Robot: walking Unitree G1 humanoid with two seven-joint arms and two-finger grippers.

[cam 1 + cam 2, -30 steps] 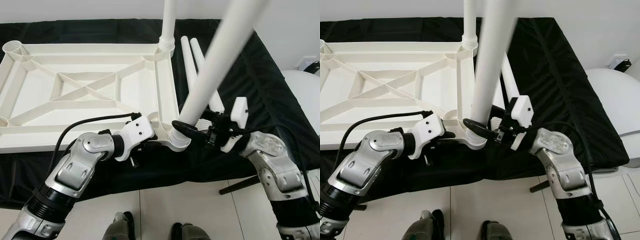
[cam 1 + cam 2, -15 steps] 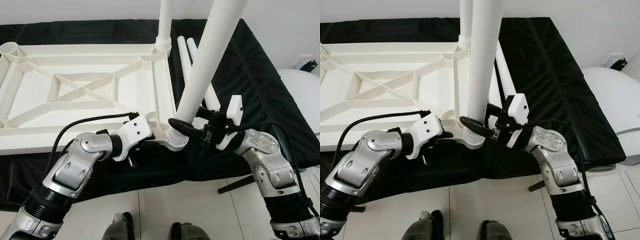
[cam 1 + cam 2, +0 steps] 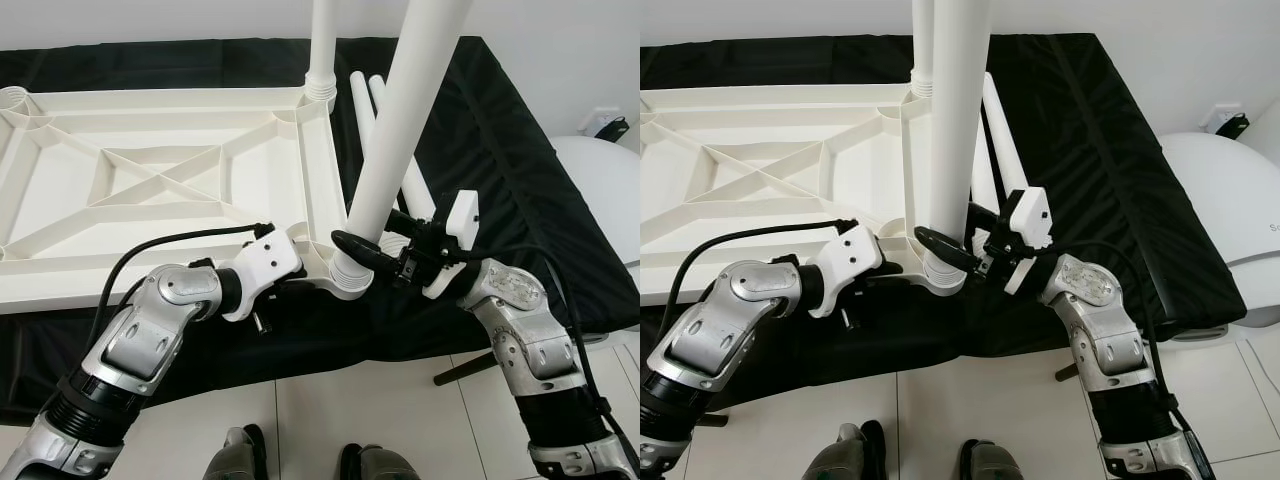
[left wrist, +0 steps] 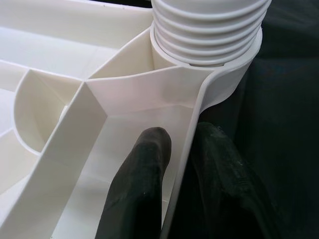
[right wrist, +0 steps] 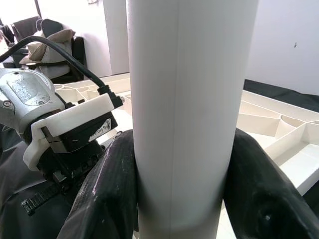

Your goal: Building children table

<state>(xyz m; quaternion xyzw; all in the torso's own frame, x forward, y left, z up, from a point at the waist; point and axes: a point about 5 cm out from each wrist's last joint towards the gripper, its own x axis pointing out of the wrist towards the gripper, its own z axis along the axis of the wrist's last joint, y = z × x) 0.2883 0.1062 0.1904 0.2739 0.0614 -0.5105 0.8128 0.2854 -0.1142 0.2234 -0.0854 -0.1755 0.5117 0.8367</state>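
Note:
The white tabletop (image 3: 100,275) lies upside down on a black cloth, its ribs facing up. One white leg (image 3: 325,40) stands in the far right corner socket. A second white leg (image 3: 405,110) stands nearly upright with its threaded end (image 4: 209,30) in the near right corner socket (image 3: 350,282). My right gripper (image 3: 368,248) is shut on this leg just above the socket, one finger on each side (image 5: 107,184). My left gripper (image 4: 179,194) is shut on the tabletop's rim beside that corner, one finger (image 4: 142,189) inside and one outside.
Two spare white legs (image 3: 362,100) lie on the black cloth (image 3: 500,150) right of the tabletop. A rounded white object (image 3: 600,190) stands at the far right. Tiled floor (image 3: 330,410) and my feet (image 3: 240,465) are below the table edge. The far left socket (image 3: 15,100) holds nothing.
The leg in my right gripper has swung from a lean to the right to nearly upright over the near right socket. My left gripper keeps its hold on the rim.

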